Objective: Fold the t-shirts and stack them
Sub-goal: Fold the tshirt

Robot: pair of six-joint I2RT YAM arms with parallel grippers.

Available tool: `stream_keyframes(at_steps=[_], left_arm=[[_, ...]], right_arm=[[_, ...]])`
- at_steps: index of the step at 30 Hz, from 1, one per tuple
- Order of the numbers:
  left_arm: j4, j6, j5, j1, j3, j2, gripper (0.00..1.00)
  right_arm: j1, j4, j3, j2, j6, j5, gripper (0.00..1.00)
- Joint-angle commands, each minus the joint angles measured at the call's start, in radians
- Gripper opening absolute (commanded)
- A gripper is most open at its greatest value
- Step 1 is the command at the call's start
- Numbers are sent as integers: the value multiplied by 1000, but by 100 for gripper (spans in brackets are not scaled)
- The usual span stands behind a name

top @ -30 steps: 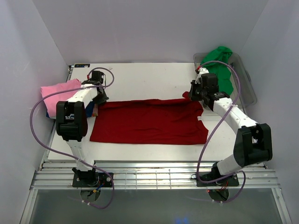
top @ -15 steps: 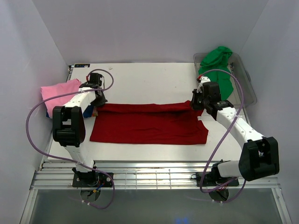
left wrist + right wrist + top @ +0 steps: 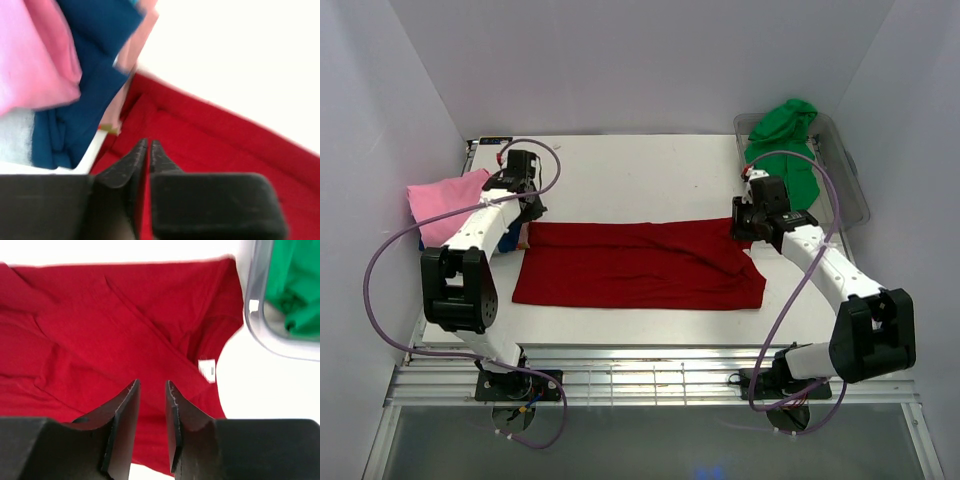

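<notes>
Left gripper [image 3: 148, 145] — jaws parted a crack, gripping nothing, poised over the far left corner of the red t-shirt [image 3: 640, 265]. Pink t-shirt [image 3: 440, 200] on blue t-shirt [image 3: 95, 65], left edge of the table [image 3: 640, 170]: likely the finished stack, set aside from the work. Red t-shirt lies mid-table as a long band, seemingly folded once lengthwise. Right gripper [image 3: 152, 385] — open, empty, above its far right corner. Green t-shirt [image 3: 785, 130] drapes from clear tub [image 3: 855, 195], probably awaiting its turn.
</notes>
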Motion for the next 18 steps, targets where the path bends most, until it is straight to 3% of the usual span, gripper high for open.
stream_keyframes(at_steps=[1,3,5,18], left_arm=[[18,-21,1,-15,87,29,16],[13,-24,16,-24,112,68,15],[5,-28,36,-28,144,111,29],[4,-25,58,-55,138,126,80]], right_arm=[[2,64,83,76,-28,-18,33],[2,58,124,157,-24,-46,33],[2,59,141,231,-18,-99,33],[2,88,367,538,-25,-311,34]])
